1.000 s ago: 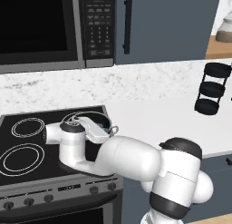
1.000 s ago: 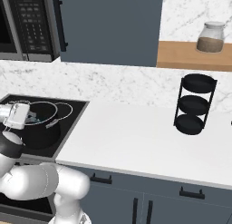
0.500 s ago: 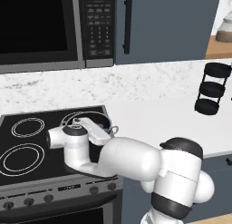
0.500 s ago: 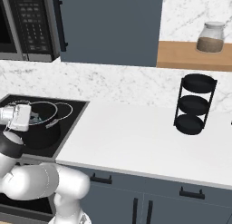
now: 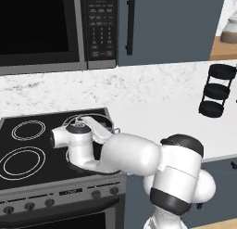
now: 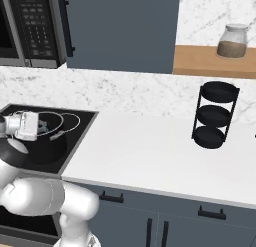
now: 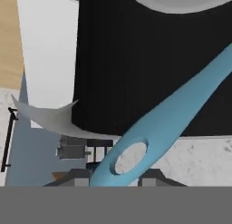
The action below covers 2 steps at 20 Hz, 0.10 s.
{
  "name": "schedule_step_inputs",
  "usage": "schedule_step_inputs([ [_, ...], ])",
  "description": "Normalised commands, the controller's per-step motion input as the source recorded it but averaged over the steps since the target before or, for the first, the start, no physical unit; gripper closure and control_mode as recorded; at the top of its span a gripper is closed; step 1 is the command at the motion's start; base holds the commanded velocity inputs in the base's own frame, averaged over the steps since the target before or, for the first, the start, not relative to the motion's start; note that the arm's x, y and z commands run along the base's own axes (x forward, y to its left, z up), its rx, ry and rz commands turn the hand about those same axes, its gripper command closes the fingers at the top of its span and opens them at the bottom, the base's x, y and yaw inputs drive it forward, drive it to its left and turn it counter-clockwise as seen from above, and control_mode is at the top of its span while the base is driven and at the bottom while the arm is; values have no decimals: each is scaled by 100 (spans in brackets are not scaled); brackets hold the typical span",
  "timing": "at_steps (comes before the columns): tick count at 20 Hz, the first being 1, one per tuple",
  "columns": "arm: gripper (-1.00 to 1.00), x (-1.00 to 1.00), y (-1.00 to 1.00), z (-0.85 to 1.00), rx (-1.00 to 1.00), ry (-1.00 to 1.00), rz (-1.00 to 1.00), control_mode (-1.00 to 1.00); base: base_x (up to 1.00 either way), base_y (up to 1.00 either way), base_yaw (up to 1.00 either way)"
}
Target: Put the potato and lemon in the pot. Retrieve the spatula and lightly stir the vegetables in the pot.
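Gripper point(image 7: 117, 175) grips smooth light-blue spatula point(image 7: 167, 123), hole-ended handle.

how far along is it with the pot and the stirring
Done: the spatula has been retrieved; the hand view shows its light-blue handle running up from the gripper. In hand: the hand is over the pot on the stove. Left: the stirring itself. I cannot tell whether potato and lemon are inside.

So the pot point(image 5: 105, 126) sits on the stovetop's right side, dark with a thin metallic rim and a small loop handle sticking out, mostly hidden behind the arm. The spatula point(image 7: 167, 123) is light blue, its slim handle running diagonally, with an oval hole near the end.
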Motion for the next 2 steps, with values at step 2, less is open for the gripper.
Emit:
schedule_step_inputs([
  [2,100,25,0,-1,0,-4,0,-100,0,0,0],
])
